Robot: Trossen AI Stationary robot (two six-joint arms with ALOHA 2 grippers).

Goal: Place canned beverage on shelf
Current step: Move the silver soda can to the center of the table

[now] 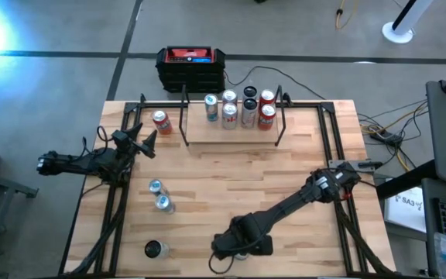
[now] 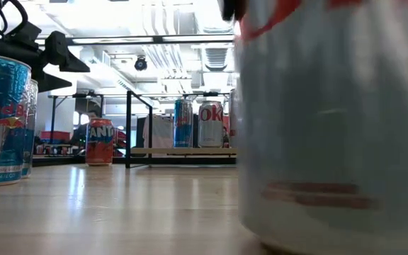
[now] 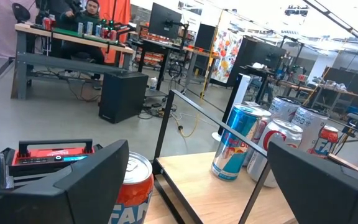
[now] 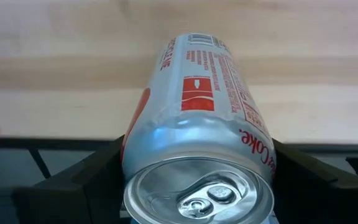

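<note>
Seemingly, silver can [image 4: 199, 155] between right fingers [image 4: 89, 180].

Silver Diet Coke can [image 4: 199, 155], upright at the table's near edge, shelf [image 1: 231, 133] at the far side, holding seven cans.

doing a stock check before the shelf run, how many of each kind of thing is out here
cans: 12
shelf: 1
black box with red top: 1
total: 14
</note>
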